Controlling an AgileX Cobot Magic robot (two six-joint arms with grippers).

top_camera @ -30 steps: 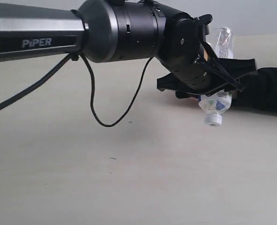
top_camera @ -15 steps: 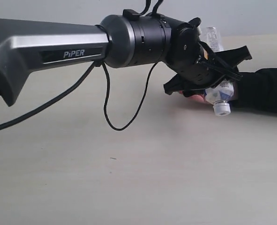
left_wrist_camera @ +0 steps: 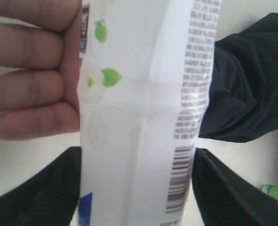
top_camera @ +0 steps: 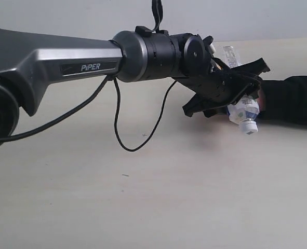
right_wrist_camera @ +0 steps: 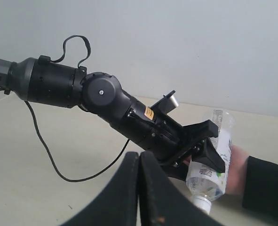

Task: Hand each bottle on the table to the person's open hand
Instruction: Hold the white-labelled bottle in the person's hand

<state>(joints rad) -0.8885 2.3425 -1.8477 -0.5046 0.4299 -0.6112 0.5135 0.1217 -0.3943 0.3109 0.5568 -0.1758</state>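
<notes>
My left end effector [top_camera: 240, 89] is squeezing a clear bottle [top_camera: 245, 111] between its two black fingers. The bottle has a white and green label with small print and a barcode. It hangs tilted, with its white cap pointing down. It is up off the desk [top_camera: 143, 197], over by the right side and closer to the far edge.

The person's open hand [right_wrist_camera: 237, 169] is just beside the bottle, and a black sleeve [top_camera: 293, 98] covers the wrist. In my left wrist view the bare fingers [left_wrist_camera: 30, 70] lie right next to the label. I cannot tell if they touch it.

My left arm reaches across the desk from the left, and a thin black cable droops under it.

My right end effector [right_wrist_camera: 139, 162] is closed. Its two fingers are pressed together with nothing between them, and it is well away from the bottle.
</notes>
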